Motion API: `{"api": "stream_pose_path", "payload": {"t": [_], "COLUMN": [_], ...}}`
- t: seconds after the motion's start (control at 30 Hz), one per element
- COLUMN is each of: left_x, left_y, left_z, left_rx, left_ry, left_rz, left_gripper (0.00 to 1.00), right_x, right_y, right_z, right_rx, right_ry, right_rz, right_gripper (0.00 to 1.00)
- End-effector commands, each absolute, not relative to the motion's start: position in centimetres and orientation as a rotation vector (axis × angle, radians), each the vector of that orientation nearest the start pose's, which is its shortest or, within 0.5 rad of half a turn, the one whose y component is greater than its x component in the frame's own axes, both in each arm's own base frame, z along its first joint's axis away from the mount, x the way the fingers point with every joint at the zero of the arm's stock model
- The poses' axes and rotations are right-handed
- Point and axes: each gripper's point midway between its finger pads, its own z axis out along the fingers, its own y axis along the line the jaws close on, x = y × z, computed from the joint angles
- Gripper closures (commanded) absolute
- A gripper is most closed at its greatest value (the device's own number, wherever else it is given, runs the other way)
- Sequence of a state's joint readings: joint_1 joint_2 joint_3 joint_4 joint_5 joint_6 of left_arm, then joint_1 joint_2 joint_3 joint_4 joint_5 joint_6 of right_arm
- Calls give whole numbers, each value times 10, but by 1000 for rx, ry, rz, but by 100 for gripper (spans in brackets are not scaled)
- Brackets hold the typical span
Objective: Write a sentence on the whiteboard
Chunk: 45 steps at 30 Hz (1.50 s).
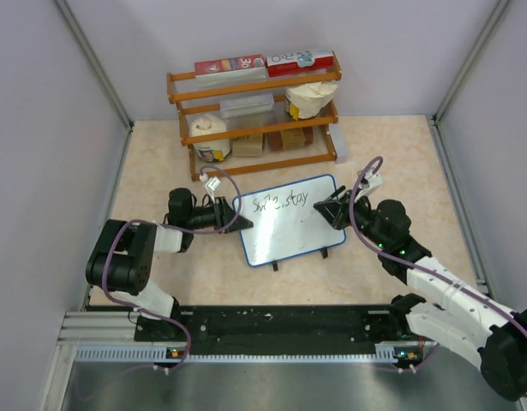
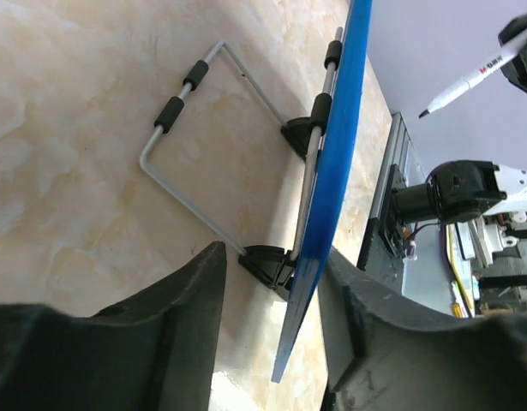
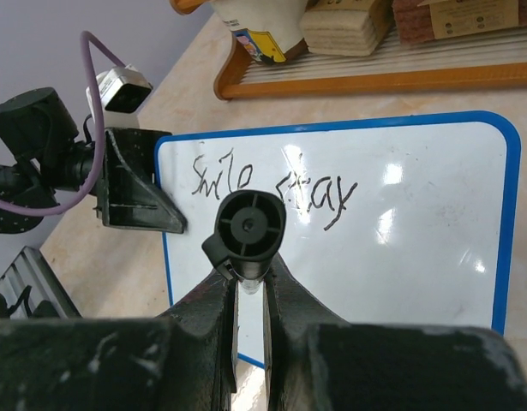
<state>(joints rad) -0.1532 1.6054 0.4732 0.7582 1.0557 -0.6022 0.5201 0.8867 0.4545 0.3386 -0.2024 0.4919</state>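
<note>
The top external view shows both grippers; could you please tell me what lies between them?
In that view, the whiteboard stands between them: the left gripper straddles its left edge and the right gripper, holding a marker, is at its right side.

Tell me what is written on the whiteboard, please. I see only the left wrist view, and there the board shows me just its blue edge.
Observer: The right wrist view faces the whiteboard from the front. The words read "Smile stay", in one line near its top.
Operator: Is there room for more words?
Observer: Yes, the white area under that line is bare.
Operator: I see a marker in the corner of my picture. What holds it?
Observer: The right gripper is shut on the marker, whose black back end points at the right wrist camera.
</note>
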Motion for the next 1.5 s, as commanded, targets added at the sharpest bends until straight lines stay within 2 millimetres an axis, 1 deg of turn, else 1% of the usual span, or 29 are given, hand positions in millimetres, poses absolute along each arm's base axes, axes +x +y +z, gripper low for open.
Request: {"api": "stream_pose_path", "payload": {"t": [0.0, 0.03, 0.07, 0.1, 0.13, 0.17, 0.23, 0.27, 0.3, 0.33, 0.37, 0.43, 0.47, 0.5, 0.63, 0.73, 0.83, 0.87, 0.9, 0.93, 1.0, 1.03, 1.1, 1.13, 1.2, 1.23, 1.3, 1.33, 1.47], "left_x": [285, 283, 286, 286, 281, 281, 288, 281, 289, 289, 281, 280, 274, 271, 255, 243, 244, 236, 235, 232, 226, 222, 219, 215, 213, 210, 210, 210, 211], "left_y": [-206, -204, -201, -199, -195, -192, -176, -166, -151, -143, -135, -121, -121, -123, -141, -166, -186, -202, -212, -228, -246, -258, -274, -286, -299, -308, -316, -321, -330], "left_z": [114, 111, 117, 119, 113, 126, 124, 129, 130, 136, 146, 160, 177, 185, 223, 237, 239, 239, 244, 240, 244, 237, 248, 242, 250, 244, 248, 244, 244], "left_rx": [358, 354, 345, 338, 321, 332, 270, 232, 170, 166, 148, 106, 109, 111, 169, 297, 389, 449, 482, 531, 594, 630, 688, 726, 769, 795, 822, 831, 856], "left_ry": [1952, 1971, 1959, 1962, 2003, 1969, 1996, 2022, 2026, 2012, 2010, 1985, 1926, 1895, 1799, 1792, 1821, 1825, 1813, 1822, 1801, 1822, 1765, 1776, 1737, 1750, 1726, 1735, 1715], "left_rz": [-1404, -1390, -1344, -1312, -1282, -1235, -1068, -999, -877, -810, -756, -664, -662, -673, -796, -871, -869, -902, -925, -967, -1041, -1076, -1122, -1150, -1182, -1202, -1219, -1224, -1228], "left_gripper": [46, 43, 39, 36, 34, 30, 26, 21, 19, 17, 16, 13, 11, 9, 6, 5, 5, 4, 4, 4, 4, 4, 3, 3, 4, 5, 6, 6, 7], "right_x": [266, 265, 265, 264, 263, 262, 260, 259, 258, 257, 255, 252, 251, 249, 241, 237, 233, 232, 231, 229, 226, 225, 223, 223, 221, 219, 218, 217, 214], "right_y": [214, 214, 214, 214, 214, 215, 217, 218, 219, 221, 223, 228, 230, 231, 237, 242, 245, 246, 247, 248, 249, 249, 249, 249, 249, 251, 252, 252, 255], "right_z": [240, 242, 244, 246, 246, 248, 250, 250, 252, 253, 254, 258, 258, 261, 265, 265, 264, 263, 265, 265, 267, 268, 268, 268, 269, 270, 269, 269, 270], "right_rx": [-210, -210, -218, -219, -222, -225, -237, -241, -247, -263, -272, -299, -302, -309, -327, -333, -341, -339, -339, -343, -346, -351, -353, -353, -348, -358, -360, -363, -373], "right_ry": [1659, 1657, 1653, 1650, 1648, 1646, 1643, 1644, 1639, 1638, 1636, 1628, 1627, 1619, 1596, 1595, 1592, 1593, 1586, 1587, 1583, 1581, 1584, 1587, 1589, 1585, 1590, 1589, 1594], "right_rz": [934, 934, 935, 936, 939, 944, 956, 964, 972, 988, 999, 1030, 1045, 1059, 1120, 1154, 1178, 1191, 1201, 1211, 1230, 1237, 1243, 1242, 1257, 1269, 1281, 1285, 1318], "right_gripper": [100, 100, 100, 100, 100, 100, 100, 100, 100, 100, 100, 100, 100, 100, 100, 100, 100, 100, 100, 100, 100, 100, 100, 100, 100, 100, 100, 100, 100]}}
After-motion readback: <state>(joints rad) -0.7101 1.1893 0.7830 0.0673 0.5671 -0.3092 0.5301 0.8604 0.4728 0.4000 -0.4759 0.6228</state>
